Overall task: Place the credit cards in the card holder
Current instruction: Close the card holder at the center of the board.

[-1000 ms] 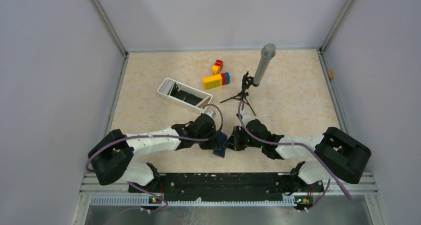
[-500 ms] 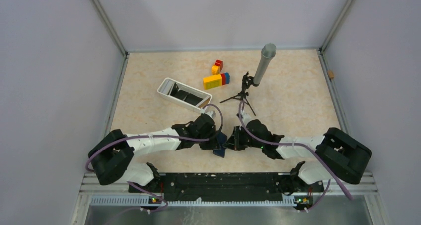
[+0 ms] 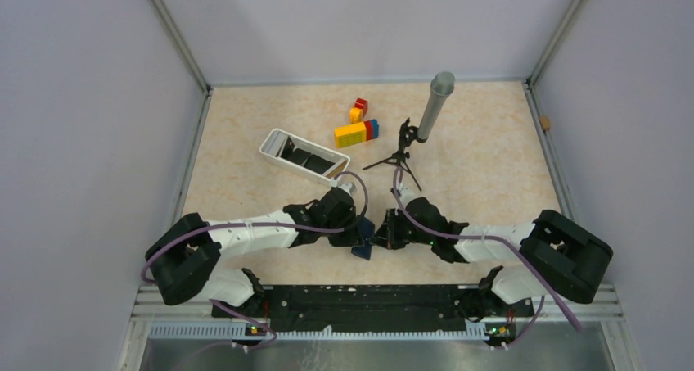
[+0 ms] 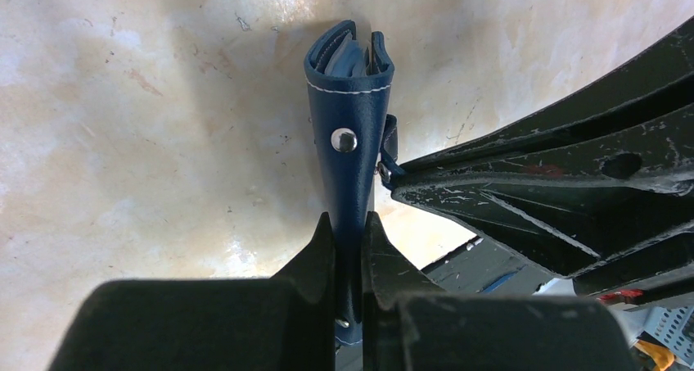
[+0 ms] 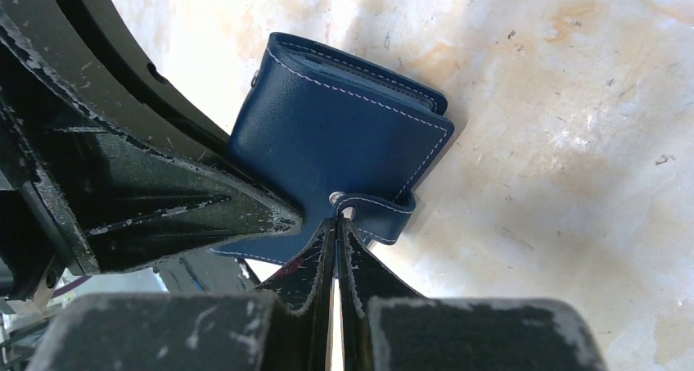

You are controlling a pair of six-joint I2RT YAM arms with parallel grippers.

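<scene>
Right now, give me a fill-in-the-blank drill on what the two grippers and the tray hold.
1. The left gripper is shut on the ____ wallet.
2. The right gripper pinches the strap of the same ____.
3. The dark cards lie in the ____ tray.
Missing: blue; wallet; white.

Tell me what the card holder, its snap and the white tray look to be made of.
Card holder: navy leather or faux leather, smooth with a slight sheen, white stitching along the folded edges; the look does not settle which of the two. Snap: shiny silver metal, judging by its bright glint. Tray: probably white plastic, with thin, even walls, though it is too small to be sure.
</scene>
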